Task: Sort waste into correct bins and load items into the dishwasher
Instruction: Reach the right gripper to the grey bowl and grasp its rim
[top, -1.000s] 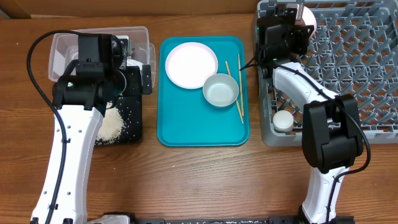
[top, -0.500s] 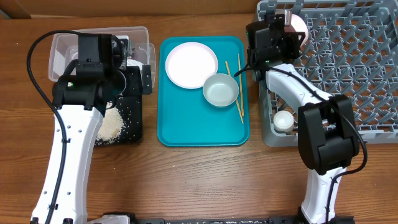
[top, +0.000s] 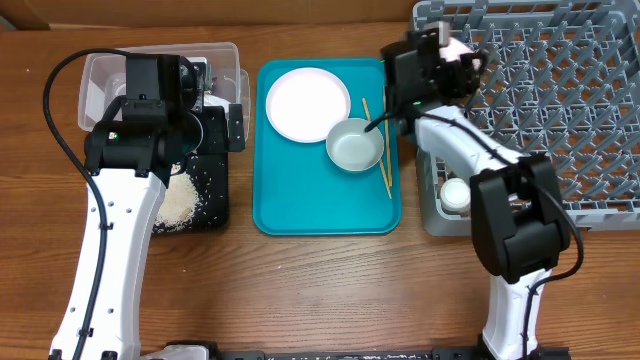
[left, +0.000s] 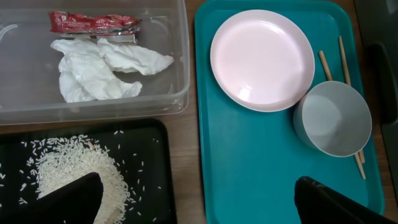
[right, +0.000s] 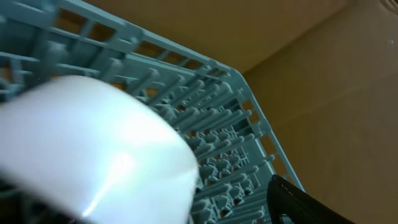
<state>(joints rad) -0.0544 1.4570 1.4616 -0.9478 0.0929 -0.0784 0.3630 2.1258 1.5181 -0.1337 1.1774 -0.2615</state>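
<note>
While the left gripper (left: 196, 190) hangs with its fingers spread wide and nothing between them, the right gripper (top: 447, 62) is at the far-left corner of the large grey dish rack (top: 560, 110). Most of the rack spreads to that gripper's right. The teal tray (top: 300, 200) lies just to the right gripper's left, and under the left gripper's right finger. The clear tub (top: 100, 70) sits ahead of the left gripper, and the black tray (top: 218, 200) is below its left finger.

On the teal tray, the large plate (top: 308, 103) and the grey bowl (top: 354, 145) touch each other. The small plate (top: 458, 48) is right at the right gripper's fingers, over the rack corner. The wrist view shows it as a white blur beside one dark finger, so I cannot tell whether the gripper holds it. The white cup (top: 455, 193) sits in the rack, behind the right gripper toward the robot. The chopsticks (top: 385, 178) lie along the tray edge nearest the right gripper.

The tissue (left: 93, 68) and red wrapper (left: 93, 23) are in the tub, and the rice (left: 68, 174) is piled in the black tray.

The waste looks sorted, so this seems to be the rack-loading step. The next move probably calls for leaving the small plate seated between pegs, then reaching left for the bowl.
</note>
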